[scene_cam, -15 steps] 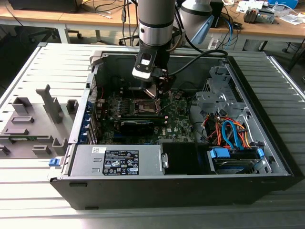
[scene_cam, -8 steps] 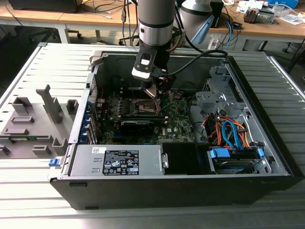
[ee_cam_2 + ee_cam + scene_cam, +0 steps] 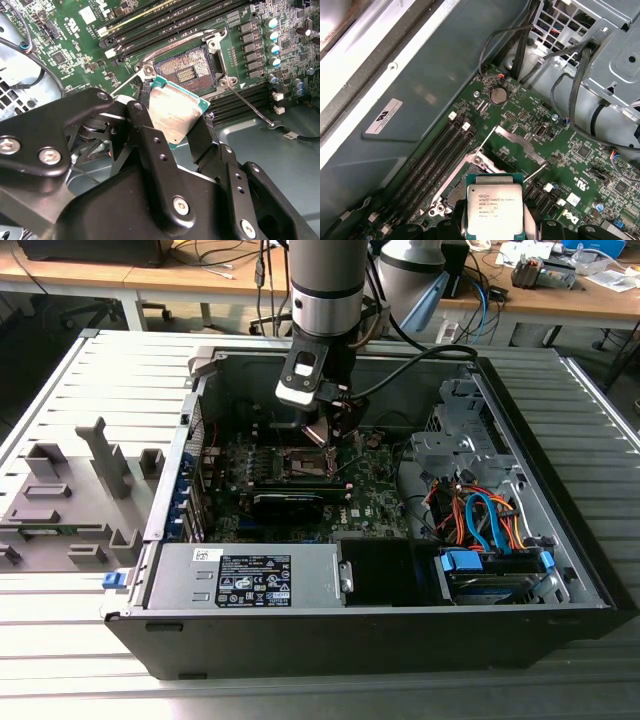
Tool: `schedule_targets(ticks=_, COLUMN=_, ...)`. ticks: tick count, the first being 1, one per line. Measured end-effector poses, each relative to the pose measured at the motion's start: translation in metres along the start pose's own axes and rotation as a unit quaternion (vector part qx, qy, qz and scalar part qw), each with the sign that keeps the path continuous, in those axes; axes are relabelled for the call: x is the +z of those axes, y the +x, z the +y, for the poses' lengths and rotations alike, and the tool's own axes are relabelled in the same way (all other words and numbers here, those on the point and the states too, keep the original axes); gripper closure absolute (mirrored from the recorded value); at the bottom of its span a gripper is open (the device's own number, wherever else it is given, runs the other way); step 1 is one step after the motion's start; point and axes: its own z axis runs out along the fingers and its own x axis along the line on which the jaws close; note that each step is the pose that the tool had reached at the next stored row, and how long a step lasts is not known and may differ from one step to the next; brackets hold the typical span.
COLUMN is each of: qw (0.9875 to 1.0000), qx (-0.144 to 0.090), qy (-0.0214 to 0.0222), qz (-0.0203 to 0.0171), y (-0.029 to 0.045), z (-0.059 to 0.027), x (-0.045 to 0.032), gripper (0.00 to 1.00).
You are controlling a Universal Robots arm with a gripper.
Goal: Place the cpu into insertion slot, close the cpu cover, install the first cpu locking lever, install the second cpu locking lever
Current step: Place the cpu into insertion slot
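Cpu is pinched by its edges between the two black fingers of the gripper, which is closed on it. The chip is tilted, its silvery-grey top facing the second wrist view and its green rim showing at the corners. It is not seated.

The insertion slot lies just past the fingertips, uncovered, with its dark square field of contacts in plain sight inside a thin metal rim. One corner of the cpu overlaps the slot's near edge in that view; whether the two touch cannot be told.

In the first wrist view, the cpu cover stands lifted off the slot on the side away from the gripper. A thin locking lever is swung free beside the slot and slants away from it over the board.

Long black memory slots run along the slot's far side from the fingers. All of this sits on the green motherboard.

In the exterior view, the arm reaches straight down into the open computer case. A grey power supply sits at the case's near wall. A grey fixture rests on the slatted table, well apart from the gripper.
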Motion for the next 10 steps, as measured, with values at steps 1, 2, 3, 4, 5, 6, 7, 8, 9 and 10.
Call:
schedule_targets(ticks=1, qw=1.0000, qx=0.001, qy=0.0000, qz=-0.0001, y=0.0000, z=0.0000, x=0.0000, gripper=0.46)
schedule_targets(ticks=2, qw=1.0000, qx=0.002, qy=0.0000, qz=-0.0002, y=0.0000, z=0.0000, x=0.0000, gripper=0.46)
schedule_targets(ticks=3, qw=1.0000, qx=0.003, qy=-0.0001, qz=-0.0002, y=0.0000, z=0.0000, x=0.0000, gripper=0.46)
schedule_targets(ticks=4, qw=1.0000, qx=0.004, qy=0.0000, qz=-0.0003, y=0.0000, z=0.0000, x=0.0000, gripper=0.46)
schedule_targets(ticks=5, qw=1.0000, qx=0.004, qy=0.0000, qz=-0.0004, y=0.0000, z=0.0000, x=0.0000, gripper=0.46)
schedule_targets(ticks=6, qw=1.0000, qx=0.005, qy=0.0000, qz=-0.0005, y=0.0000, z=0.0000, x=0.0000, gripper=0.46)
schedule_targets(ticks=7, qw=1.0000, qx=0.006, qy=-0.0001, qz=-0.0005, y=0.0000, z=0.0000, x=0.0000, gripper=0.46)
schedule_targets(ticks=8, qw=1.0000, qx=0.007, qy=-0.0001, qz=-0.0006, y=0.0000, z=0.0000, x=0.0000, gripper=0.46)
schedule_targets(ticks=9, qw=1.0000, qx=0.008, qy=-0.0001, qz=-0.0007, y=0.0000, z=0.0000, x=0.0000, gripper=0.46)
schedule_targets(ticks=10, qw=1.0000, qx=0.009, qy=-0.0001, qz=-0.0008, y=0.0000, z=0.0000, x=0.0000, gripper=0.46)
